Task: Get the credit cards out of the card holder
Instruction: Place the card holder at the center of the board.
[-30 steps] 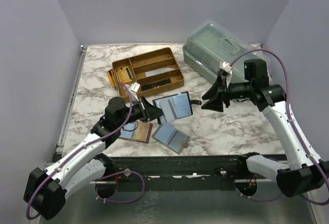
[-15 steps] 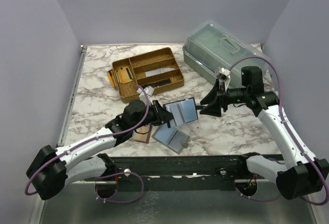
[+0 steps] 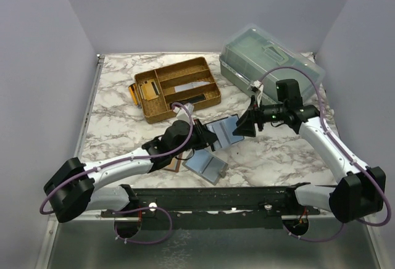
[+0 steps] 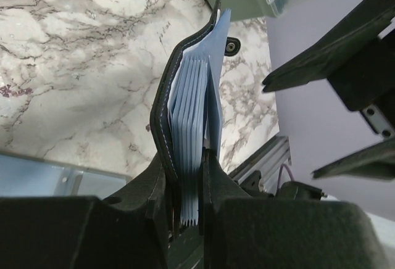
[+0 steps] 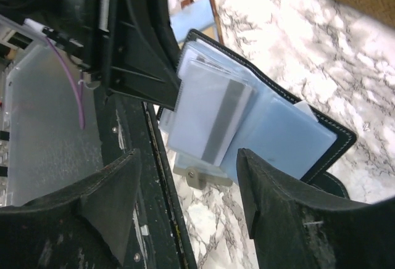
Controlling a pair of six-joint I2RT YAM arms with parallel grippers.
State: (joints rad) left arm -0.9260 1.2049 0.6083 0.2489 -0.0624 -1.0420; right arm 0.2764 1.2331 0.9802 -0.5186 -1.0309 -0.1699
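Observation:
My left gripper [image 3: 207, 137] is shut on the black card holder [image 3: 223, 129] and holds it open and tilted above the table. In the left wrist view the holder [image 4: 165, 115] stands edge-on between my fingers, with its blue-grey pockets [image 4: 194, 115] fanned out. My right gripper [image 3: 241, 126] is open just to the right of the holder. In the right wrist view its jaws [image 5: 191, 189] stand wide apart in front of the holder [image 5: 290, 133]. A pale pocket leaf of the holder has a grey stripe.
A gold-tan divided tray [image 3: 179, 87] sits at the back left and a clear lidded box [image 3: 268, 56] at the back right. A grey-outside holder [image 3: 207, 165] and a brown holder [image 3: 171, 161] lie open near the front edge rail [image 3: 247, 195].
My left arm has lowered the card holder and carried it right, tilting it towards the right arm. My right gripper has moved left and closer to the holder, still open.

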